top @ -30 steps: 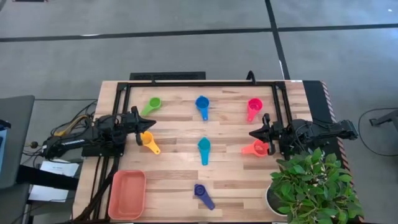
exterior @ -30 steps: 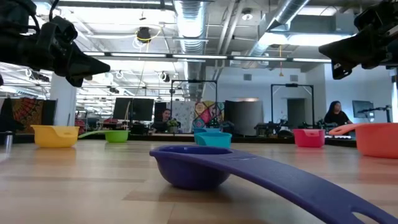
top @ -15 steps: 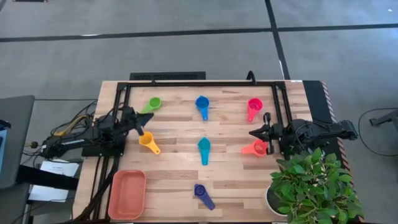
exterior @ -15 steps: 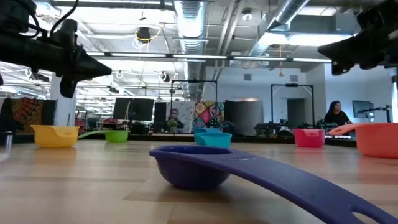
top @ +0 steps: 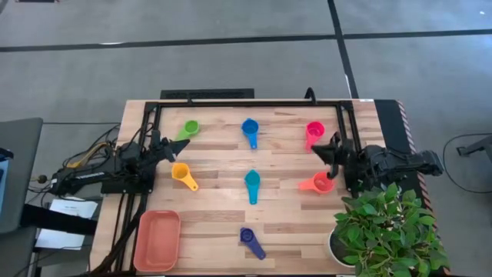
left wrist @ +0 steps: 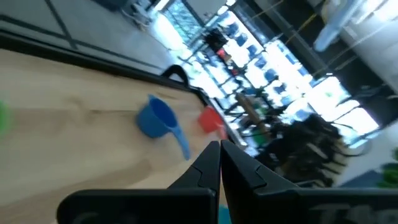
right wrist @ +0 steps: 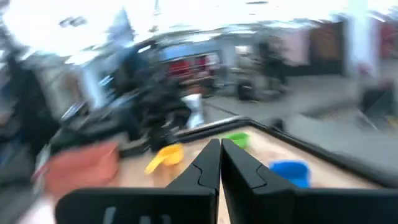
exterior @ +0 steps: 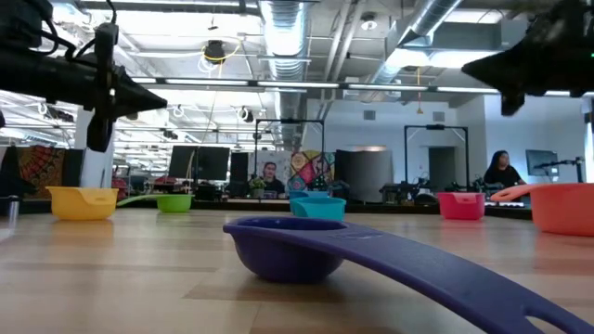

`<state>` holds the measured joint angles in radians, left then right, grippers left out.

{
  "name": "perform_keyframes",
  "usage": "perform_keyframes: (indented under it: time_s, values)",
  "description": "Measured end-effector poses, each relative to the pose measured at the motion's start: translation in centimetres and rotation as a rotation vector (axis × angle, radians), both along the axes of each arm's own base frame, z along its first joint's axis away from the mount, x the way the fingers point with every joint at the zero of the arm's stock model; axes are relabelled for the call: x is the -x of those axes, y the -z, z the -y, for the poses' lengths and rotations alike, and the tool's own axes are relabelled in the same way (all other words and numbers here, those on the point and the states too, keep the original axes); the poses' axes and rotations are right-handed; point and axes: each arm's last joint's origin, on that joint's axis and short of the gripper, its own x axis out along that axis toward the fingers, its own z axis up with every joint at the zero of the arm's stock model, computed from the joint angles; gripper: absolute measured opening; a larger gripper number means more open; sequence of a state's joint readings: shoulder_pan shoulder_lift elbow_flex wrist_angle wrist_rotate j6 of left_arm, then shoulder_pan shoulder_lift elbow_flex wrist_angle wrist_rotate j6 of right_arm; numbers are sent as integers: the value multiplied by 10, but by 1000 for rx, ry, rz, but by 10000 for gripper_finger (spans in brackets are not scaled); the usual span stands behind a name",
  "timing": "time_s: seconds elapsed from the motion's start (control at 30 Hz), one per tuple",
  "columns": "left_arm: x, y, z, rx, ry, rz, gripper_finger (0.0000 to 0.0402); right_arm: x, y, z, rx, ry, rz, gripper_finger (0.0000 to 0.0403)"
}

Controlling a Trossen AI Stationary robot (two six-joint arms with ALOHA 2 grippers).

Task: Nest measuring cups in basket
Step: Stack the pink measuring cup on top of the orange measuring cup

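1. Salmon-orange, the basket (top: 157, 241) sat empty at the near left corner of the table (top: 284, 211); take it as your landmark. All seven cups lay loose on the wood, none nested.
2. Your left gripper (top: 179, 143) hung above the table with fingers pressed together, holding nothing. The yellow cup (top: 181, 174) lay just on the basket side of its tip, handle pointing diagonally towards the table's middle.
3. The green cup (top: 187, 128) lay just beyond that gripper, farther from the basket.
4. Your right gripper (top: 317, 149) was far across the table from the basket, fingers together and empty, between the pink cup (top: 314, 131) and the coral cup (top: 318, 183).
5. The left arm was plainly nearer both the yellow cup and the basket, so I judged it the better choice.
6. The blue (top: 250, 128), teal (top: 252, 181) and purple (top: 247, 238) cups lined the middle, well apart.
7. Bare wood lay between the yellow cup and the basket. The potted plant (top: 384, 227) crowded the right arm.
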<state>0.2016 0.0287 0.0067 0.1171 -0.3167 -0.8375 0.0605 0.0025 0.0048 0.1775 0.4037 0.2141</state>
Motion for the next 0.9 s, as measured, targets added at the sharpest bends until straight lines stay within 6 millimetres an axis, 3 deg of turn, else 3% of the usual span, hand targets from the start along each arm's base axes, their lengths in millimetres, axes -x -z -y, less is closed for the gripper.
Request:
perform_keyframes:
  time_s: [0.13, 0.37, 0.47, 0.57, 0.77, 0.9]
  values:
    - [-2, -4, 2, -9, 13, -29, 0, 2, 0, 5, -146, 117, 61, 38]
    - [-10, -28, 4, -63, 32, -92, 0, 3, -4, 9, -234, 158, 133, 38]
    - [-17, -43, 5, -86, 43, -118, 0, 6, -12, 11, -358, 159, 212, 37]
    - [-28, -58, 5, -118, 93, -168, 0, 5, -16, 12, -473, 145, 271, 28]
    - [-61, -79, 3, -180, 183, -293, 3, -5, -22, 10, -553, 31, 209, 12]
    - [-88, -87, 1, -217, 218, -380, 19, -16, -36, 5, -556, -5, 163, 13]
